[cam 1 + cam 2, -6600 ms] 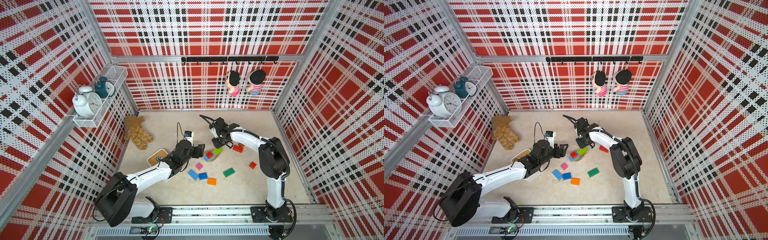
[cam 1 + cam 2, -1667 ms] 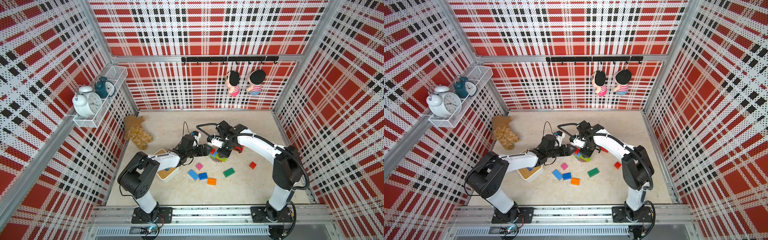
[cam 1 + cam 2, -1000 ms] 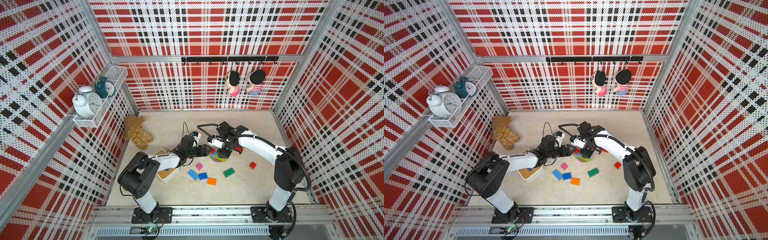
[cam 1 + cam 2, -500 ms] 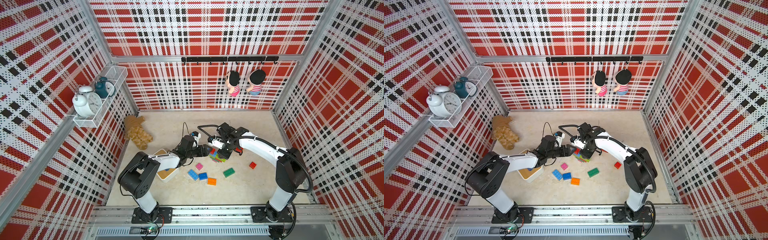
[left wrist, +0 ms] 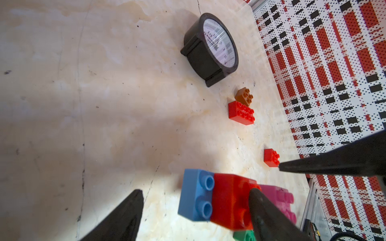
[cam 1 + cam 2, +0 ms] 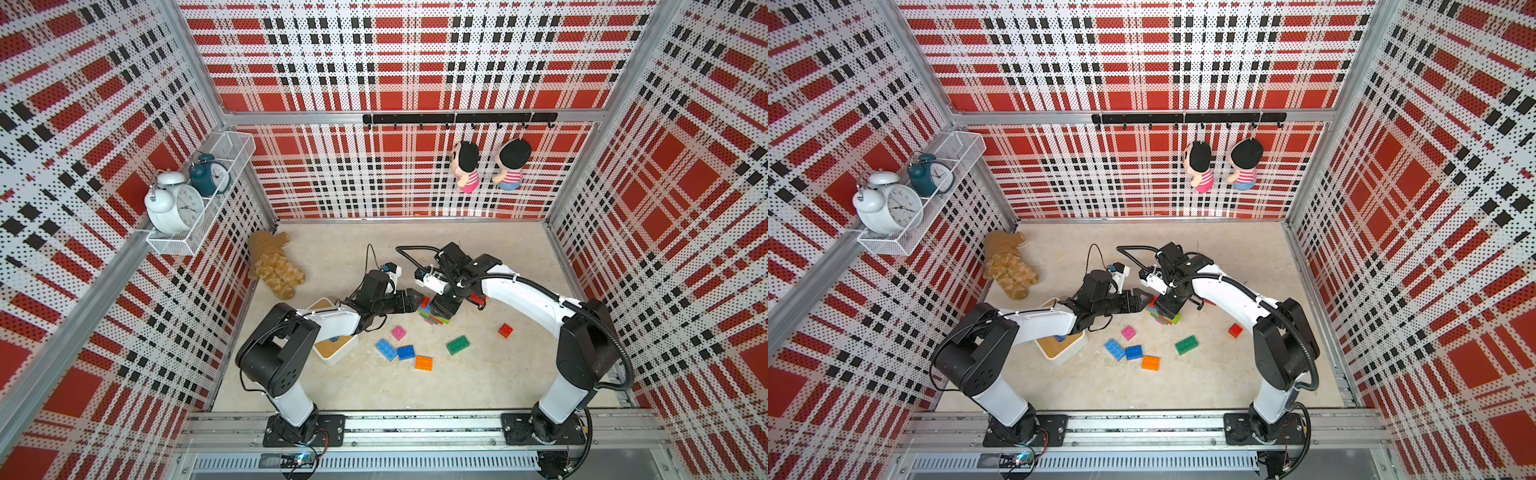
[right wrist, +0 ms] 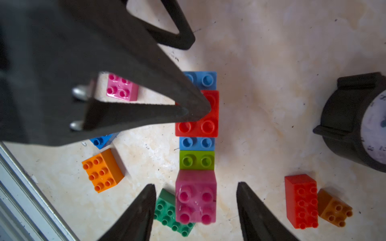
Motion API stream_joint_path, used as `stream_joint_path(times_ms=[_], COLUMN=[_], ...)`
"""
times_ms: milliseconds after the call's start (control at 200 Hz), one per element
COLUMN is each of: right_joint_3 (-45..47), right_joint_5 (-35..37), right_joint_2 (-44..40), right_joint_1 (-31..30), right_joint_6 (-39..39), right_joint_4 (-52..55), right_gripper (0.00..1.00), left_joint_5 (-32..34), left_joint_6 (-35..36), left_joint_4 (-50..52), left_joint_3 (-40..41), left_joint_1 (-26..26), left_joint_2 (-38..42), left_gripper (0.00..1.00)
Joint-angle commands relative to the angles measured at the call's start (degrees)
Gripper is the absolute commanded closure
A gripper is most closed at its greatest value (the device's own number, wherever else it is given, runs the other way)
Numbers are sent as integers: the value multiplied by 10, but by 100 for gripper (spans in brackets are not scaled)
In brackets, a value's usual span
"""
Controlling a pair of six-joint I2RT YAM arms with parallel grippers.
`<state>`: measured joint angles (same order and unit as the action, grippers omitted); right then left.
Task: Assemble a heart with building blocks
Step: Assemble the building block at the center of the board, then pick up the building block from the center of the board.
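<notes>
A row of joined blocks (image 7: pixel 197 144) lies on the floor: blue, red, blue, lime and magenta; in both top views it lies mid-floor (image 6: pixel 434 316) (image 6: pixel 1163 316). My right gripper (image 7: pixel 196 184) hangs open over the magenta end block (image 7: pixel 196 198), with a gap on each side. My left gripper (image 5: pixel 196 190) is open at the other end. One of its fingertips (image 7: pixel 198 108) rests on the red block (image 5: pixel 229 200), and the other is off past the blue end block (image 5: pixel 197 196). In a top view the two grippers (image 6: pixel 413 300) (image 6: pixel 442 307) meet over the row.
Loose blocks lie around: pink (image 6: pixel 398 332), two blue (image 6: pixel 386 349), orange (image 6: pixel 424 363), green (image 6: pixel 457 345), small red (image 6: pixel 505 330), long red (image 7: pixel 301 201), brown (image 7: pixel 334 206). A black round clock (image 5: pixel 211 50) stands nearby. At the left are a white box (image 6: pixel 332 347) and a teddy bear (image 6: pixel 274 266).
My right gripper, less open a moment ago, now stands open around the magenta block. My left arm has hardly moved over the last second.
</notes>
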<state>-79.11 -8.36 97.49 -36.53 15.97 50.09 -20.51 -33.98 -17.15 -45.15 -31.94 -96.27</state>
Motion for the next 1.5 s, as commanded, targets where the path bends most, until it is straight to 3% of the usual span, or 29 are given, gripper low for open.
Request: stream_joint_path(times_ms=[0,501,1493], right_joint_3=[18,16,-11], right_joint_5=[-7,-13,-17], right_joint_2=[-27,17,80], right_joint_1=[0,-3,-12], right_joint_6=[-1,-60,-76], right_joint_4=[-29,-62,-50], right_gripper=[34,33,57], left_joint_5=[11,137,139], left_joint_6=[10,21,19], left_joint_4=[12,15,4], left_joint_3=[-21,45,68], left_joint_1=[4,22,36], left_joint_2=[11,138,148], left_gripper=[16,14,14])
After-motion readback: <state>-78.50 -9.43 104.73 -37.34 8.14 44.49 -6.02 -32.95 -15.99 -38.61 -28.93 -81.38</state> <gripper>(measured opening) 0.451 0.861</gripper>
